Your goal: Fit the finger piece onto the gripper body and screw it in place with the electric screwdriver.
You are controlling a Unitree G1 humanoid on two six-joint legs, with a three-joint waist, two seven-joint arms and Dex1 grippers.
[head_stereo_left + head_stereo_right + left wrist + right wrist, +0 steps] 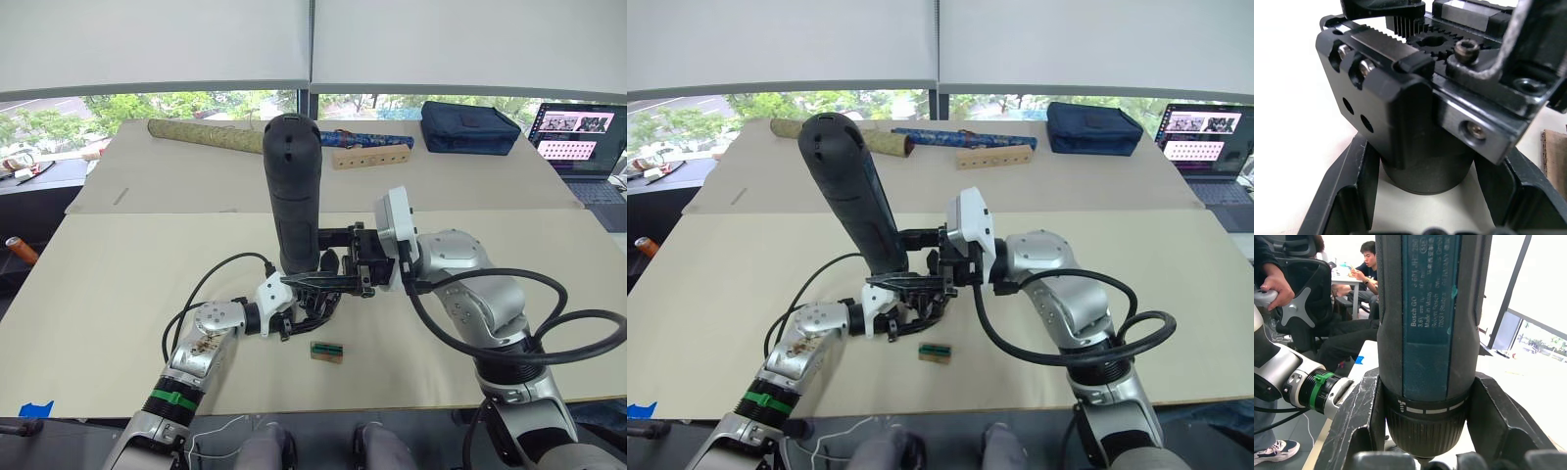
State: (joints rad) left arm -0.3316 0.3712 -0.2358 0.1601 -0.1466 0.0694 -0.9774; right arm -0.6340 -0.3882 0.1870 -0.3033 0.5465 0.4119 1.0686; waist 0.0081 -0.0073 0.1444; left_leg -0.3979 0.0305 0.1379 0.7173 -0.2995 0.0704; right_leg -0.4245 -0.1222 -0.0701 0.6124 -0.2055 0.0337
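The electric screwdriver (292,191) stands upright above the gripper body (1400,112) — on the table (98,284).

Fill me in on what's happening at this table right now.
The right gripper holds the electric screwdriver upright, its tip down over the gripper body, which the left gripper clamps by its round base just above the table. It looks like screwing is under way or about to start. A small green-and-tan block lies on the table nearby.
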